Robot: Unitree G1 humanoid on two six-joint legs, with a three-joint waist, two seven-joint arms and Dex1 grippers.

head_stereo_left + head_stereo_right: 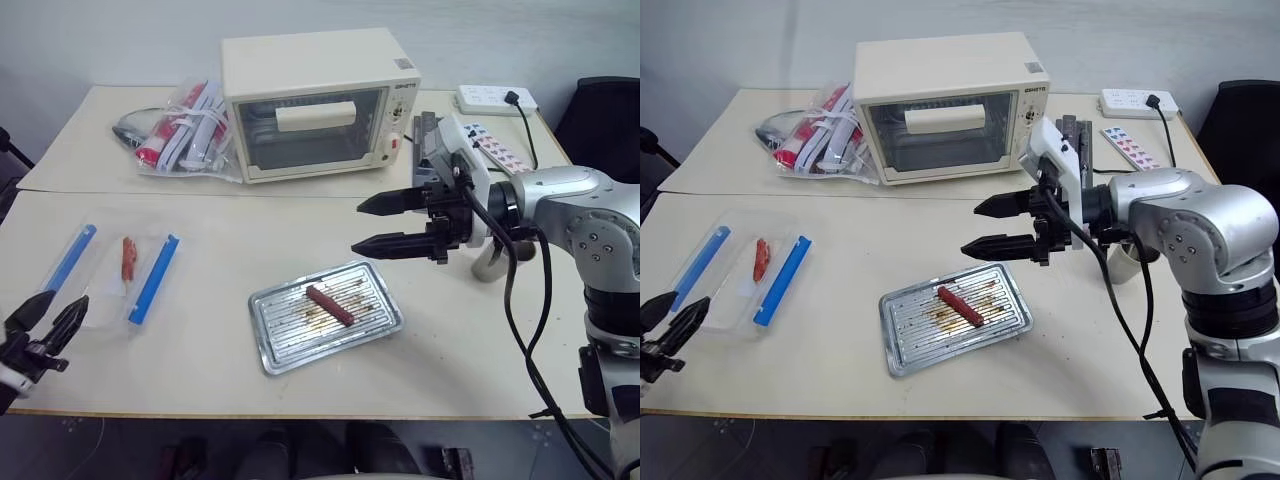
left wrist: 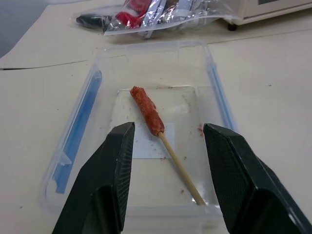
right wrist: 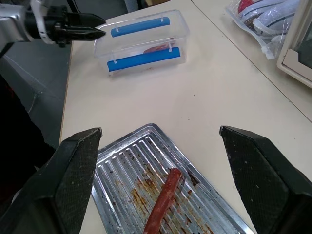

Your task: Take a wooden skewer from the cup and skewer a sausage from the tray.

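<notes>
My right hand [image 1: 392,225] hangs empty, fingers spread, above the bench. One sausage [image 1: 330,305] lies on the tray [image 1: 275,358] just below, long axis diagonal. My left hand [image 2: 165,180], fingers parted and empty, faces a skewered sausage [image 2: 146,111] in the clear box [image 2: 78,131].

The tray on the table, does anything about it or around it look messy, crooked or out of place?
The tray sits askew to the table edge, and brownish grease streaks mark its ribbed bottom around the single sausage. A second sausage, already on a wooden skewer, lies in the clear plastic container instead.
</notes>
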